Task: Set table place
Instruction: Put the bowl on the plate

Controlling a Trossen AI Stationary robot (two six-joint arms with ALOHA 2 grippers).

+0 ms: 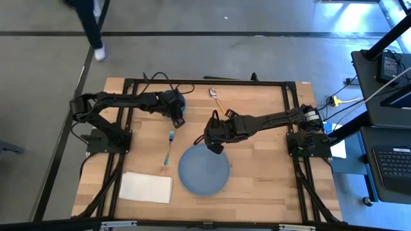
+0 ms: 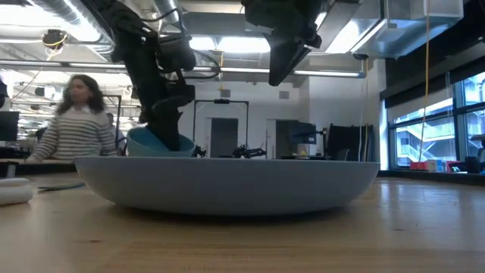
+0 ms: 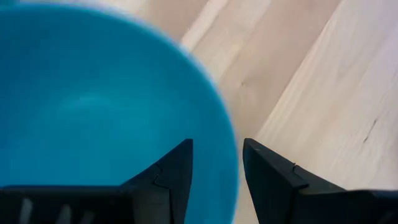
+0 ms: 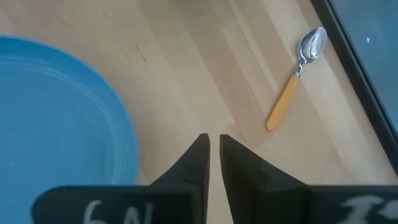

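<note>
The teal bowl (image 3: pixel 93 112) stands at the table's far left-centre and shows behind the plate in the low view (image 2: pixel 145 142). My left gripper (image 3: pixel 217 168) is open at its rim and hides most of it in the high view (image 1: pixel 178 117). The large blue plate (image 1: pixel 203 170) lies flat near the middle front. My right gripper (image 4: pixel 214 146) is shut and empty, raised over the plate's far edge (image 1: pixel 214 145). The orange-handled spoon (image 4: pixel 289 93) lies at the far edge, the teal-handled fork (image 1: pixel 169 145) lies left of the plate, and the white napkin (image 1: pixel 146 187) lies at the front left. My left gripper is open around the bowl's rim (image 3: pixel 229 155), with one finger (image 3: pixel 177 171) inside the bowl and one finger (image 3: pixel 270 177) outside. The fingers come from above, pointing down. The bowl is not lifted off the table.
The black metal frame (image 1: pixel 292 122) edges the light wooden tabletop (image 1: pixel 257 173). Bare wood lies right of the plate. A person (image 2: pixel 76 125) stands in the room beyond the table, and legs show past the far edge (image 1: pixel 93 32).
</note>
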